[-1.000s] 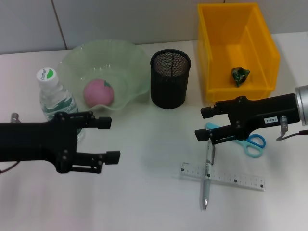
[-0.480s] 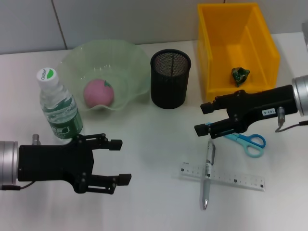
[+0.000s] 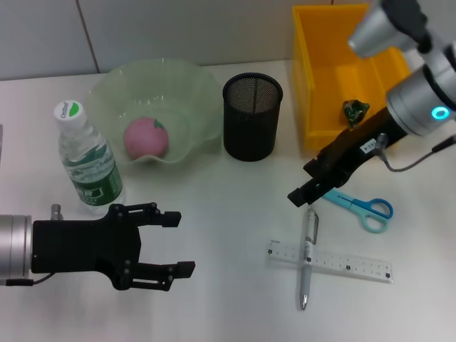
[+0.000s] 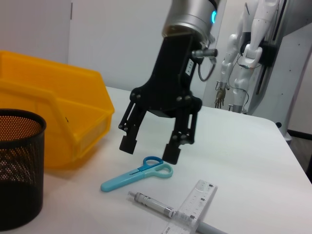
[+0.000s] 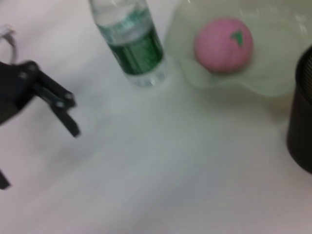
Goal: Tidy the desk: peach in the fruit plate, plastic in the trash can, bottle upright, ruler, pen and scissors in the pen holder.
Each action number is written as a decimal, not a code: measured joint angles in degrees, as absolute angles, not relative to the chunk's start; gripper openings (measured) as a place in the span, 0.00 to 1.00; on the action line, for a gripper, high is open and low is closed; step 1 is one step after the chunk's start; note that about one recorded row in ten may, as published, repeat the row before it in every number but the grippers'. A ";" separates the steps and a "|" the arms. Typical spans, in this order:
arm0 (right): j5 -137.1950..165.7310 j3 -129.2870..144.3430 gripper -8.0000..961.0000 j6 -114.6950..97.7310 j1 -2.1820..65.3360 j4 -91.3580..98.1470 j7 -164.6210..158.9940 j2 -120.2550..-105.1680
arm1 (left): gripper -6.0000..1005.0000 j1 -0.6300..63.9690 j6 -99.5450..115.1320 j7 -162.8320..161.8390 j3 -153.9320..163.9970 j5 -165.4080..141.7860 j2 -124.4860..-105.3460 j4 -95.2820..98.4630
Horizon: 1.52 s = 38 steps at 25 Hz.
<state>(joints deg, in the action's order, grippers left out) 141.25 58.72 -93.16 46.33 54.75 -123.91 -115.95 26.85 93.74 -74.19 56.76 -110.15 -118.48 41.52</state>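
My right gripper hangs over the blade end of the scissors, fingers spread wide, gripping nothing. Scissors lie flat on the desk beside the pen and ruler. My left gripper hovers near the desk's front, fingers apart, empty.

Head view: high, looking steeply down on the white bench, wall along the far edge. Takes in the whole layout, both arms entering from the sides.

Left wrist view: low, near bench level, facing across toward the robot's right side. Close on the right pincer above the scissors; yellow bin and mesh pen holder at one side, room beyond.

Right wrist view: angled down, facing the robot's left side. Shows bottle, peach in the green plate, and the left pincer.

Each wrist view shares the pen holder with the head view.
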 joint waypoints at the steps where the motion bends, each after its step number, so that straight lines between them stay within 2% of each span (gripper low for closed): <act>1: 143.06 59.40 0.83 -93.27 47.43 54.65 -125.79 -115.93 | 0.84 26.78 93.70 -73.78 56.77 -110.08 -118.48 41.23; 5: 150.48 62.34 0.83 -93.41 51.68 53.71 -131.18 -116.61 | 0.84 26.76 93.01 -71.84 56.78 -109.84 -118.49 39.62; 9: 158.24 63.69 0.83 -92.63 54.86 52.17 -132.98 -118.36 | 0.84 26.84 91.21 -69.05 56.78 -109.41 -118.67 37.45; 13: 161.38 64.26 0.83 -90.91 55.65 51.16 -134.06 -118.99 | 0.84 27.03 90.26 -67.57 56.78 -108.73 -118.73 36.01; 38: 165.20 70.05 0.83 -82.91 53.48 45.57 -135.21 -119.09 | 0.84 26.70 89.38 -66.72 56.68 -106.58 -118.82 34.83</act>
